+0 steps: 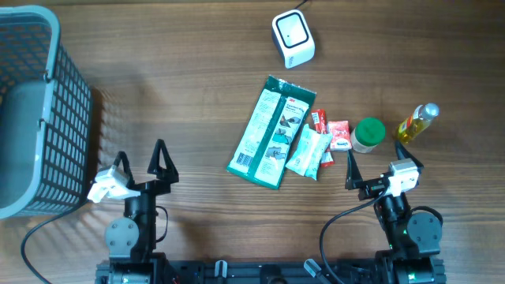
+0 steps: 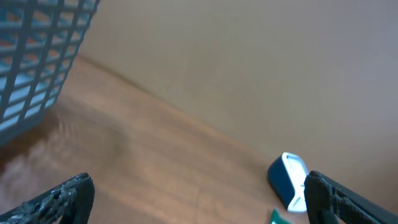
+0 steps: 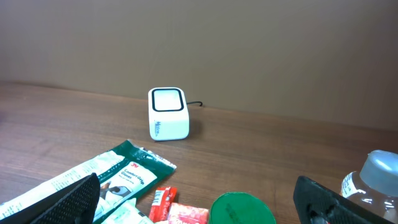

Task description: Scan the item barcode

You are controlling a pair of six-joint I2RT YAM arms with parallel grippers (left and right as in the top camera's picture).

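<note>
Nearest the robot, the left gripper (image 1: pixel 142 155) and the right gripper (image 1: pixel 381 167) hover high over the wooden table (image 1: pixel 181 71), both spread wide and holding nothing. Just beyond the right gripper lies a cluster of items: a green packet (image 1: pixel 272 132), a white sachet (image 1: pixel 308 151) overlapping its edge, red sachets (image 1: pixel 338 134), a green-lidded jar (image 1: pixel 368 134) and a yellow bottle (image 1: pixel 417 122). A blue basket (image 1: pixel 67 87) stands far left. Farthest away sits the white scanner (image 1: pixel 293 39), well apart from the items.
</note>
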